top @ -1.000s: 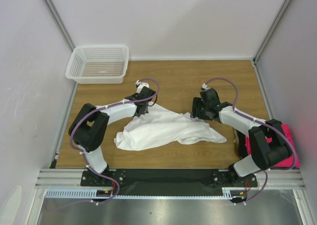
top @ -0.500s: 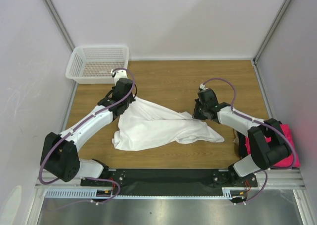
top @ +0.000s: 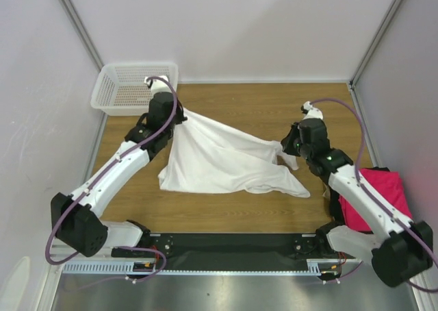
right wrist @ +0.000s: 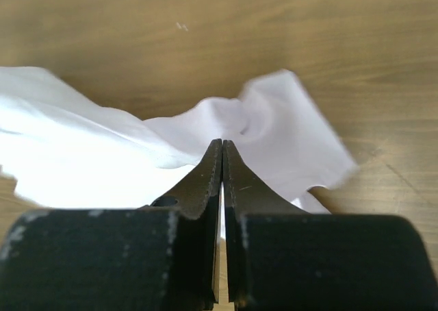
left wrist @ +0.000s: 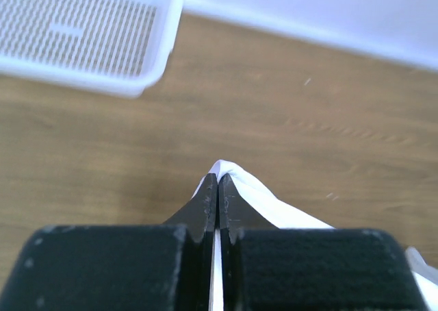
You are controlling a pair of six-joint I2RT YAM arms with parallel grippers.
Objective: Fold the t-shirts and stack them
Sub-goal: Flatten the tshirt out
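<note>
On the table (top: 260,109): white t-shirt (top: 219,164).
Left hand (left wrist: 217,181): pinching its far corner.
Right hand (right wrist: 222,145): pinching its right edge.

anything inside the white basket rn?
Nothing visible in the basket, just bare mesh floor. The left arm covers its right edge, so that bit is hidden.

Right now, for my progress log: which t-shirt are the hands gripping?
The white t-shirt, spread mid-table: the left hand pinches its far corner, the right hand its right side. The pink t-shirt lies untouched at the right edge.
</note>
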